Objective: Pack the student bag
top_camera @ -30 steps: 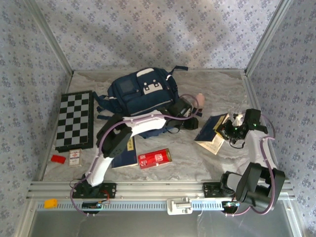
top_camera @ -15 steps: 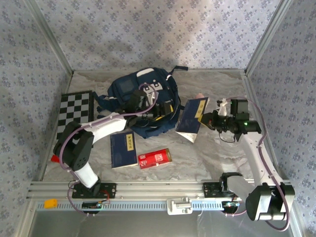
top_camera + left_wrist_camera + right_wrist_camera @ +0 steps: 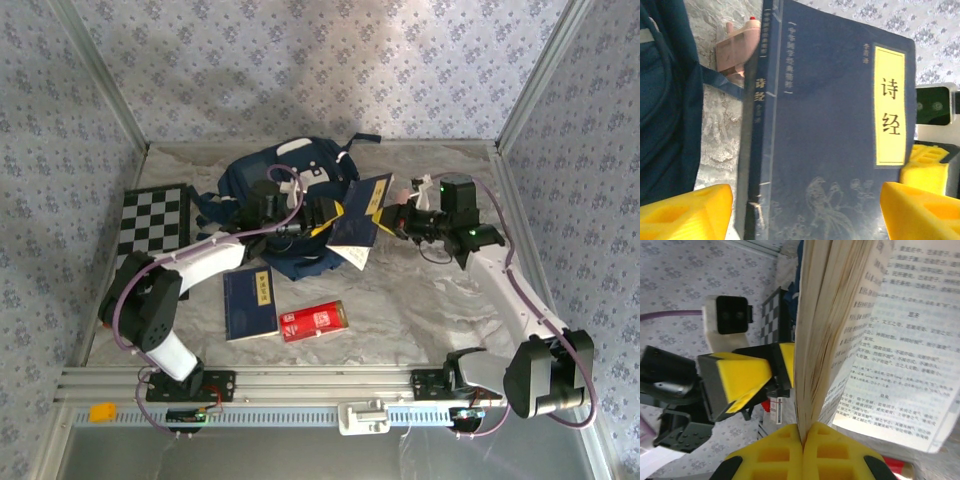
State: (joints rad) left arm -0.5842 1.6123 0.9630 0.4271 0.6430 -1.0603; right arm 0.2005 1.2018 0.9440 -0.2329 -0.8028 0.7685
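Note:
The student bag [image 3: 262, 180], navy with white patches, lies at the back of the table, and its fabric is at the left of the left wrist view [image 3: 665, 100]. My right gripper [image 3: 398, 222] is shut on a dark blue book [image 3: 355, 222] and holds it upright beside the bag. In the right wrist view its pads [image 3: 802, 442] pinch the page edges [image 3: 815, 340]. My left gripper [image 3: 322, 213] stands open at the bag. Its yellow fingers [image 3: 685, 210] flank the book's cover [image 3: 830, 125], which faces that camera.
A second dark blue book [image 3: 250, 300] and a red can [image 3: 313, 322] lie in front of the bag. At the left is a chessboard [image 3: 150, 235]. A pink object [image 3: 737, 45] sits behind the held book. A yellow piece [image 3: 101, 411] rests on the front rail.
My right gripper has lifted the book off the table at the right and carried it left to the bag. My left gripper has swung back to the bag and opened wider.

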